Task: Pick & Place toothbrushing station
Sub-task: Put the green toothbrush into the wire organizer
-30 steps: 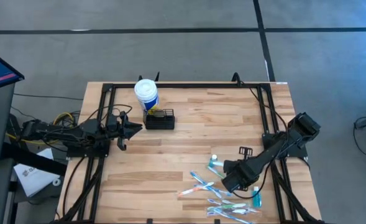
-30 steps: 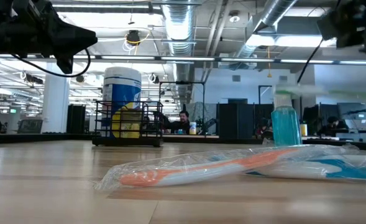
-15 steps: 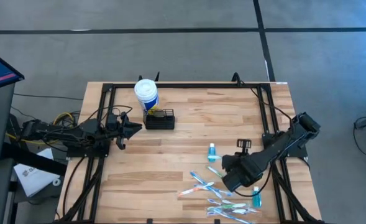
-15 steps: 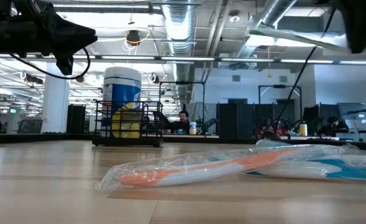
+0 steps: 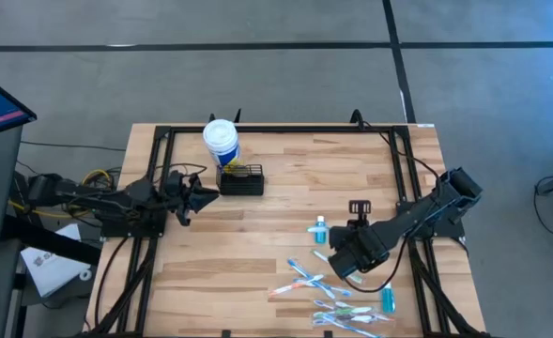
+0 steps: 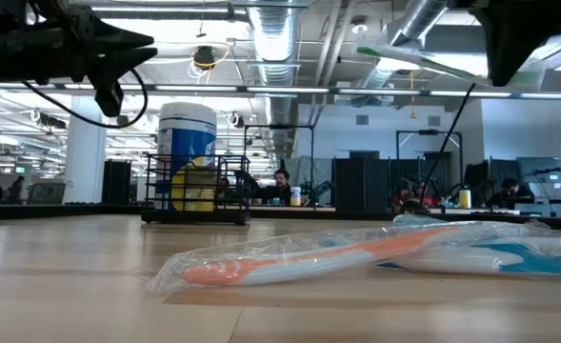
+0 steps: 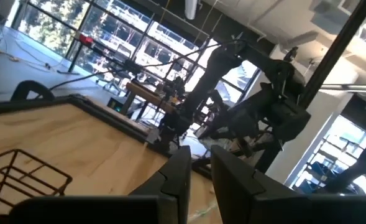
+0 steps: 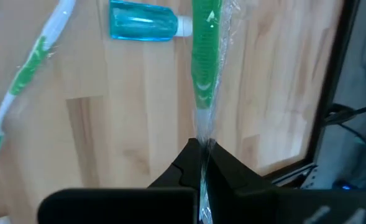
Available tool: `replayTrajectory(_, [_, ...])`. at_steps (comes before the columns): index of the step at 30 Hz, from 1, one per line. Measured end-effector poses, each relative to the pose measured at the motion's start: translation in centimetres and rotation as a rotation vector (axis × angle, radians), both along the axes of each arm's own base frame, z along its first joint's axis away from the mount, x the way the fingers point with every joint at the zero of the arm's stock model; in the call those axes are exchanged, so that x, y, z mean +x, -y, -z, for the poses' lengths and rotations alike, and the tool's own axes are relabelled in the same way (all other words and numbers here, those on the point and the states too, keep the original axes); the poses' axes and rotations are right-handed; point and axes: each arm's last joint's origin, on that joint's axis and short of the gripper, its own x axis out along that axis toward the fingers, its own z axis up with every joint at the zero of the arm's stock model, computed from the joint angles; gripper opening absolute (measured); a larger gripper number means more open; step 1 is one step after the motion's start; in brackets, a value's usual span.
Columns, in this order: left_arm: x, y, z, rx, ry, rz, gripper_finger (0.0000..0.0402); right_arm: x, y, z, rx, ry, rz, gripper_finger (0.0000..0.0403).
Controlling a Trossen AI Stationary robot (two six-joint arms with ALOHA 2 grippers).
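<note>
1. Pale wood-plank table (image 5: pixel 285 188) with a black frame fills my overhead view; both dark arms reach in from its sides.
2. I see a white, blue-labelled tub (image 5: pixel 221 141) near the far edge, touching or just beside the black wire toothbrushing station (image 5: pixel 241 179), which looks empty from above.
3. My left gripper (image 5: pixel 204 195) hovers just beside that caddy, fingers slightly parted, gripping nothing.
4. My right gripper (image 8: pixel 199 163) is pressed together on a green plastic-wrapped toothbrush (image 8: pixel 203 59).
5. Wrapped toothbrushes (image 5: pixel 337 305) and a small blue bottle (image 5: pixel 320 228) lie near the front right.
</note>
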Motion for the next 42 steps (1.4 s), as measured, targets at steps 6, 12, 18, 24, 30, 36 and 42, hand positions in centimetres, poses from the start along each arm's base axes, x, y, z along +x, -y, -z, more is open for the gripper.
replayTrajectory(6, [2.0, 0.1, 0.1, -0.066, -0.06, 0.022, 0.0057, 0.2, 0.3, -0.1, -0.049, 0.001, -0.055, 0.0])
replayTrajectory(12, [5.9, 0.3, -1.8, -0.058, -0.119, 0.081, 0.0057, 0.3, 0.4, -0.2, -0.11, 0.014, -0.102, 0.0])
replayTrajectory(18, [10.1, -0.4, -3.4, -0.091, -0.145, 0.211, 0.0057, 0.4, 0.5, -0.2, -0.154, 0.014, -0.147, 0.0])
replayTrajectory(24, [14.5, -1.6, -3.9, -0.165, -0.188, 0.346, 0.0057, 0.4, 0.6, -0.3, -0.2, 0.013, -0.192, 0.0])
replayTrajectory(30, [18.3, -3.0, -3.2, -0.263, -0.246, 0.463, 0.0057, 0.5, 0.6, -0.3, -0.219, 0.003, -0.223, 0.0])
replayTrajectory(36, [20.6, -3.9, -2.9, -0.324, -0.27, 0.539, 0.0057, 0.7, 0.5, -0.2, -0.272, -0.016, -0.29, 0.0])
replayTrajectory(42, [21.4, -4.0, -3.2, -0.358, -0.274, 0.583, 0.0058, 1.0, 0.5, -0.7, -0.32, 0.005, -0.323, 0.0])
